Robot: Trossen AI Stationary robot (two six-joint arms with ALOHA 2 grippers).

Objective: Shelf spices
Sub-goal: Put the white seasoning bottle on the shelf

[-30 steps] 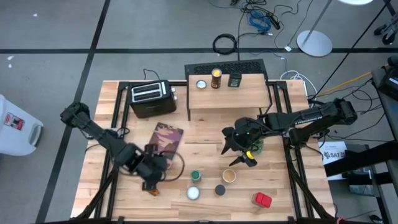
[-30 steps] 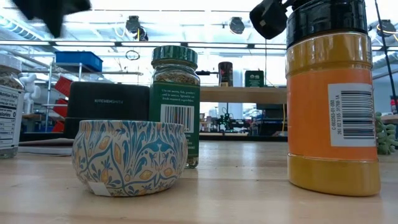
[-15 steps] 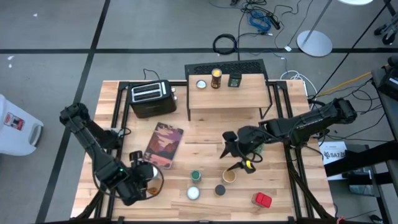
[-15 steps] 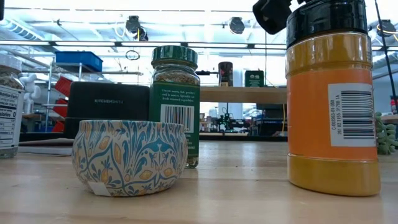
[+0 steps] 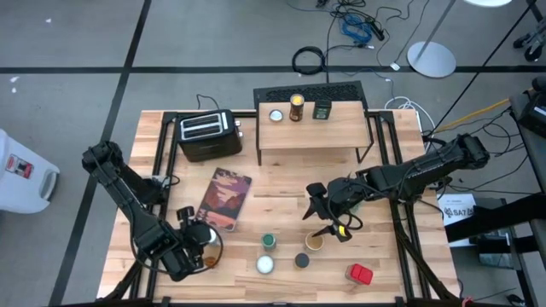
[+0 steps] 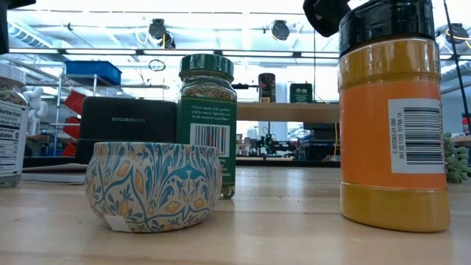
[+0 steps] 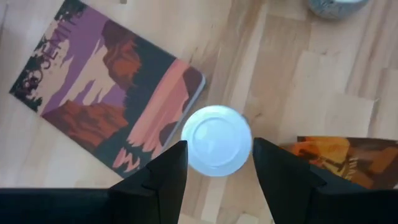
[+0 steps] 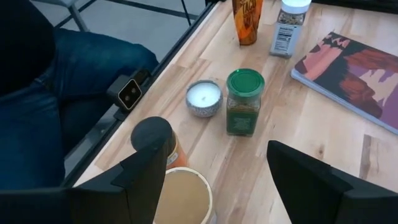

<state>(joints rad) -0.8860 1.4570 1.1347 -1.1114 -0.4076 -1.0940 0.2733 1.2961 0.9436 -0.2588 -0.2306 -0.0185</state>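
My left gripper (image 5: pixel 196 244) is open at the near left, pointing steeply down. Its fingers stand on either side of a white-lidded spice jar (image 7: pixel 216 140) and above it, beside an orange jar (image 8: pixel 248 18). My right gripper (image 5: pixel 328 223) is open too, slanting down over a tan-lidded jar (image 5: pixel 314 241) that shows low between its fingers (image 8: pixel 183 200). Near it stand a green-lidded jar (image 5: pixel 268 242), a patterned tin (image 5: pixel 265 265), a black-capped orange jar (image 5: pixel 301 260) and a red-topped one (image 5: pixel 359 273). Three spices stand on the shelf (image 5: pixel 316 132) at the far edge.
A black toaster (image 5: pixel 207 135) stands at the far left, left of the shelf. A reddish book (image 5: pixel 223 196) lies flat close to my left gripper. A small green plant (image 6: pixel 457 158) sits by my right arm. A person's leg in jeans (image 8: pixel 68 74) shows beyond the table's near edge.
My left gripper has swung toward the table's left and near edge, sunk a little and rolled, and now stands over the white-lidded jar. My right gripper has drifted toward the near edge, over the tan-lidded jar. No jar has moved.
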